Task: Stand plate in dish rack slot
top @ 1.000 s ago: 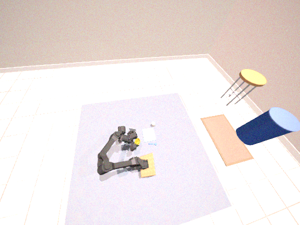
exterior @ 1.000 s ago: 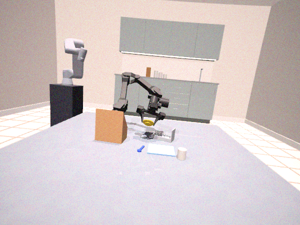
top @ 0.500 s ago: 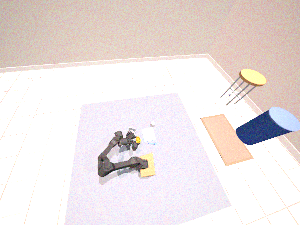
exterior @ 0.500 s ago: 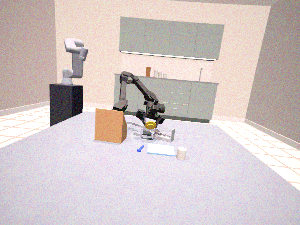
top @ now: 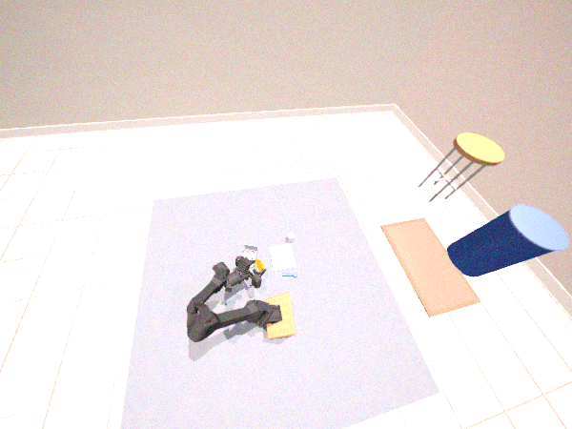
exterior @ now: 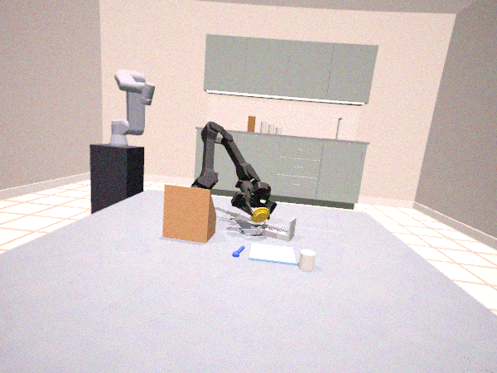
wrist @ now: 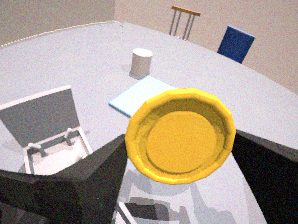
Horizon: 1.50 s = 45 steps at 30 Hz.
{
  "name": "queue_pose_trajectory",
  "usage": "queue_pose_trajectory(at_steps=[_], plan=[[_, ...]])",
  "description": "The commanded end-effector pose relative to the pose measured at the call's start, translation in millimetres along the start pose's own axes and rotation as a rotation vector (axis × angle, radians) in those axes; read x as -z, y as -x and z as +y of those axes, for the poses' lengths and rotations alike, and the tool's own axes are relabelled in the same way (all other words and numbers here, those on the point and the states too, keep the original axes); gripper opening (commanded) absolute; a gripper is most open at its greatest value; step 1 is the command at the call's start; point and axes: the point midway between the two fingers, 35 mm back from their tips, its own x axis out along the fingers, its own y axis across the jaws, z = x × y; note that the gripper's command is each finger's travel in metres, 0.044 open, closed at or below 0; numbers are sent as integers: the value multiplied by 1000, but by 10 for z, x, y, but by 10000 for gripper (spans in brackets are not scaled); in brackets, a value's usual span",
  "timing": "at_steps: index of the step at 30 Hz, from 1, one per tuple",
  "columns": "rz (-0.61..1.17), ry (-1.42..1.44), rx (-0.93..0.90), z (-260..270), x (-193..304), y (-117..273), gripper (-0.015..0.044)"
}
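My gripper is shut on the yellow plate, gripping it across its rim. The plate is tilted nearly on edge and hangs just above the grey dish rack, not touching it. In the wrist view the rack's end wall and rails lie to the lower left of the plate. The plate hides the fingertips in part.
An orange-brown box stands left of the rack. A blue spoon, a white-blue board and a cream cup lie in front of the rack. The arm's base stands behind the box.
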Motion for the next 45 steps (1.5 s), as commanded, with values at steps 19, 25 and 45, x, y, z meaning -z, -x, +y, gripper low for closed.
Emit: queue_pose_trajectory(at_steps=[19,25,45], plan=[[-294,17,-352,198,146,269,0],[-357,-4,-456,212,188,390,0],[-471,-100,-703,139,257,712,0]])
